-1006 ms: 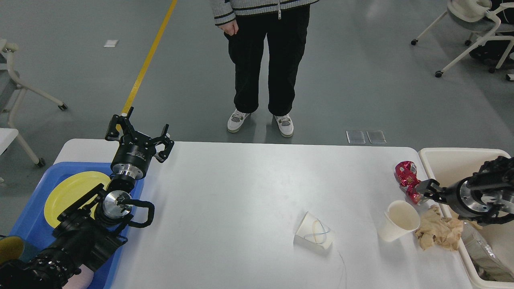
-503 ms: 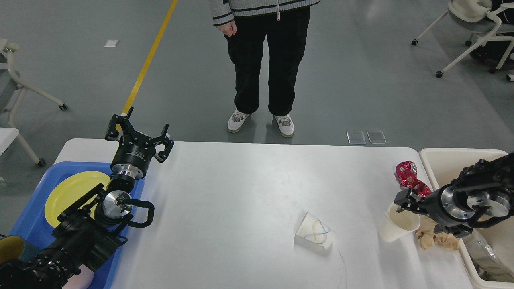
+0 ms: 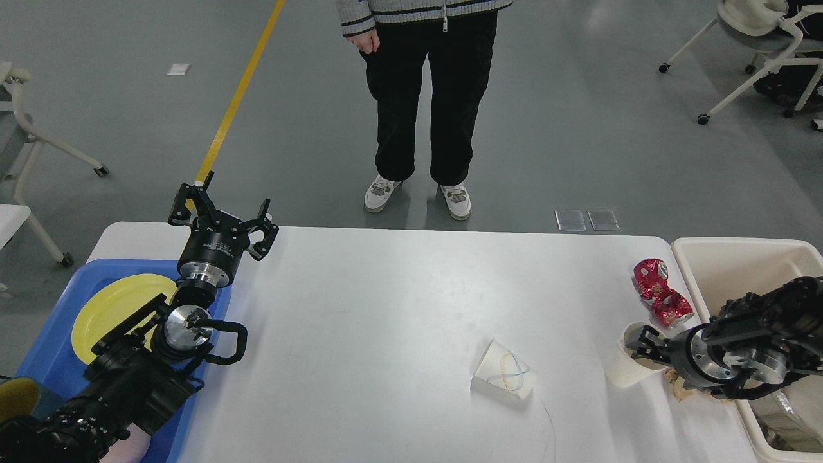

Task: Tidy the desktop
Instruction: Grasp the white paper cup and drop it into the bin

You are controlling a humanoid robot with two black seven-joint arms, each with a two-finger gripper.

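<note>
A robot's right gripper (image 3: 638,345) reaches leftward into the mouth of an upright white paper cup (image 3: 627,366) near the right end of the white surface (image 3: 386,308); whether its fingers have closed on the rim cannot be told. The cup stands just beside that arm, a cream bin (image 3: 726,254) lying to its right. The left gripper (image 3: 222,209), fingers spread and empty, hovers well apart above a blue tray (image 3: 45,347).
</note>
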